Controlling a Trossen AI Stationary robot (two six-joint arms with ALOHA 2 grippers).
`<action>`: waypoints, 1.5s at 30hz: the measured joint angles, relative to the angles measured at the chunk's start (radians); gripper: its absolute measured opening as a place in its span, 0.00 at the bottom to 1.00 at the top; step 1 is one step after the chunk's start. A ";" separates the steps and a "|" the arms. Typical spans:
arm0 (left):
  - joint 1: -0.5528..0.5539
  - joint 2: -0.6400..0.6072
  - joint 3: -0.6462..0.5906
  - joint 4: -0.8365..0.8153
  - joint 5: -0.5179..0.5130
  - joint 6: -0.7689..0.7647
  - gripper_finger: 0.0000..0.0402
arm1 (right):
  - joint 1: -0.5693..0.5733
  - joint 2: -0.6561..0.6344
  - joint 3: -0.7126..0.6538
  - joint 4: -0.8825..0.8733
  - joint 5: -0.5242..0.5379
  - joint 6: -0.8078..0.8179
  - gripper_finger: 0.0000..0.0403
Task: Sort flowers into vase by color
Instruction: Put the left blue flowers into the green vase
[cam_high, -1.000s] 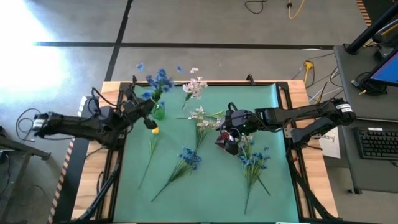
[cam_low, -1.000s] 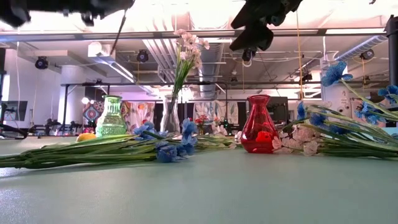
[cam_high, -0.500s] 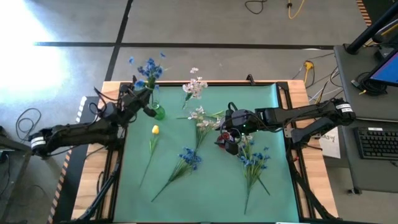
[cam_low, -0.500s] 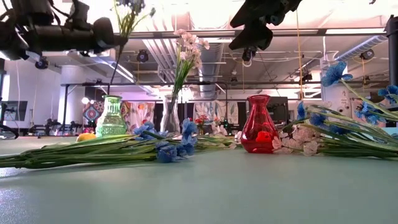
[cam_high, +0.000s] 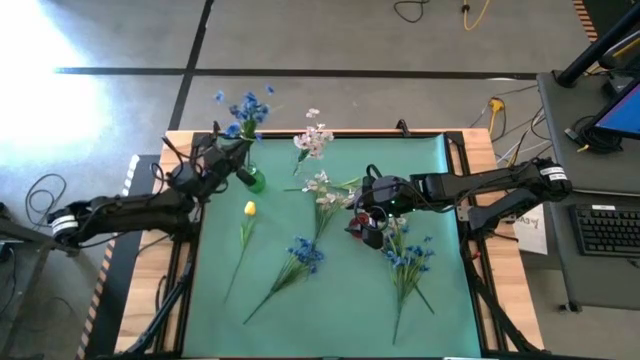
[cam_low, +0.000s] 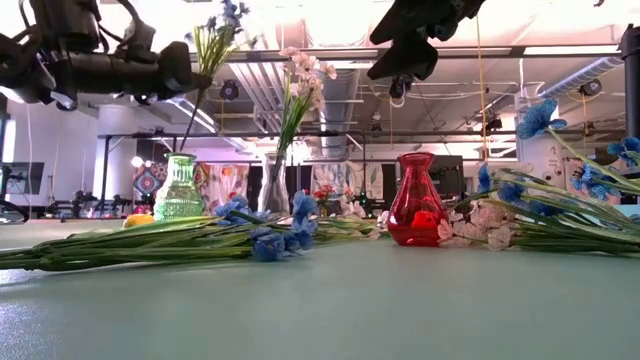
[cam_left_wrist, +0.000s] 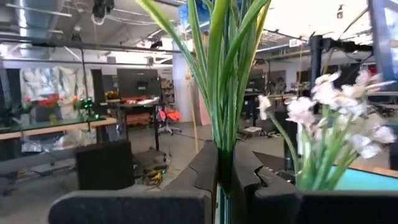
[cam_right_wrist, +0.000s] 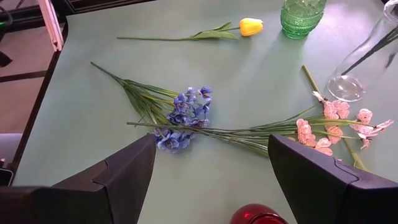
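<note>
Left gripper (cam_high: 236, 165) clenched on the blue flower (cam_high: 246, 108) stalk, held above the green vase (cam_high: 255, 181) near the table's (cam_high: 340, 300) far-left corner; stalk tip looks at or just over the mouth, can't tell if it's in. Keep the stalk upright, centre it over the opening, lower straight, release only once it's seated. Right gripper (cam_right_wrist: 205, 180) hovers mid-table over the red vase (cam_high: 362, 226), fingers spread, holding nothing.

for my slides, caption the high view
Left gripper holds blue flowers above green vase; right gripper waits.
</note>
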 joint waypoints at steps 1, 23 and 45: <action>0.010 0.006 0.000 -0.001 -0.001 0.000 0.00 | 0.000 0.000 0.000 0.000 0.000 0.000 0.75; 0.038 0.071 -0.012 -0.013 0.000 -0.129 0.00 | 0.000 0.000 0.000 0.000 -0.001 -0.001 0.75; -0.016 0.011 -0.013 -0.086 0.001 -0.131 0.30 | 0.000 0.000 0.000 -0.001 -0.002 -0.001 0.75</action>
